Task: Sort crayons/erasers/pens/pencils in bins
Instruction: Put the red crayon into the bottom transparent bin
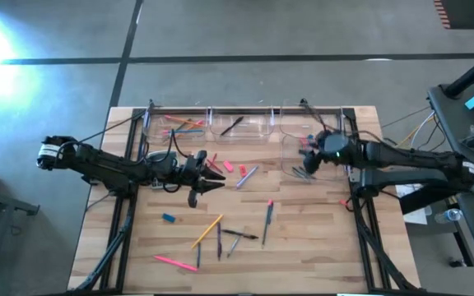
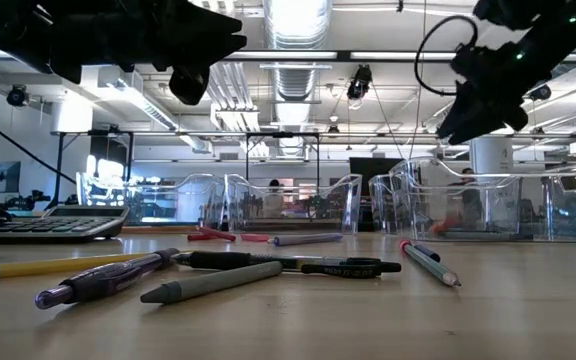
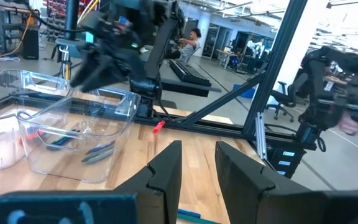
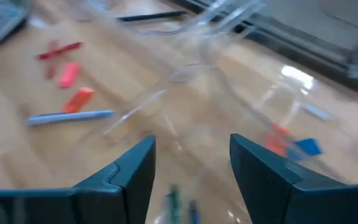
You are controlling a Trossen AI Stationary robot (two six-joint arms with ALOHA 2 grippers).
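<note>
Looking straight down, the right gripper (image 1: 309, 152) hangs over a clear bin (image 1: 303, 156) on the table's right half, where a few pens (image 1: 303, 171) already lie. It probably sits there because that bin takes the dark sticks. The left gripper (image 1: 212, 177) hovers near the table's middle, just beside 2 pink erasers (image 1: 229, 167), likely its next pick. 3 more bins (image 1: 237, 125) line the far edge; the leftmost one has pencils (image 1: 183, 125) in it. Loose pencils, pens and a blue eraser (image 1: 169, 218) are scattered over the near half of the table (image 1: 319, 247), so plenty of sorting is left.

At table height, both arms hang above the surface, with a purple pen (image 2: 98, 282) and a grey crayon-like stick (image 2: 213, 282) lying nearest and a calculator (image 2: 53, 225) off to one side.

From the left wrist, its fingers (image 3: 166, 171) stand a little apart with nothing between them, pointing toward the bin of pens.

From the right wrist, its fingers (image 4: 135, 168) are spread and empty above the clear bin, with small red and blue pieces in a bin beyond, which fits something just let go.
</note>
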